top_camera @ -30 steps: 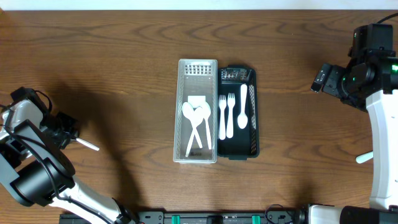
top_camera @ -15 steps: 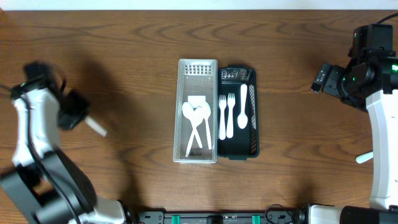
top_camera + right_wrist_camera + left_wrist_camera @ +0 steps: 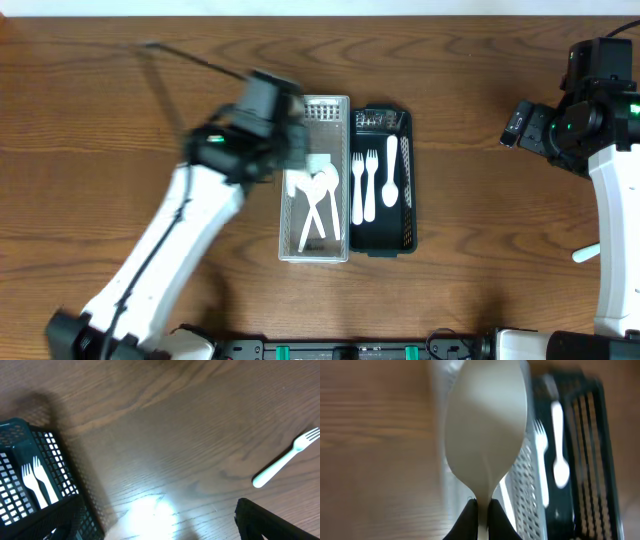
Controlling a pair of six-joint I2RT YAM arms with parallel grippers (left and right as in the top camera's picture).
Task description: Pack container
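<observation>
My left gripper [image 3: 482, 520] is shut on the handle of a white plastic spoon [image 3: 487, 430], whose bowl points ahead over the left wall of the white basket [image 3: 525, 475]. In the overhead view the left gripper [image 3: 290, 150] is blurred at the upper left of the white basket [image 3: 318, 105], which holds white spoons [image 3: 318, 200]. The black basket [image 3: 405, 240] beside it holds two forks [image 3: 364, 190] and another white utensil [image 3: 391, 170]. My right gripper [image 3: 515, 125] is open and empty at the far right, with both fingers showing in its wrist view [image 3: 260, 520].
A loose white fork [image 3: 285, 457] lies on the wooden table right of the baskets, and it shows near the right arm in the overhead view [image 3: 585, 254]. The black basket's corner [image 3: 30, 460] is at the left of the right wrist view.
My left arm has swung from the table's far left to the white basket, carrying the spoon. The right arm has not moved.
</observation>
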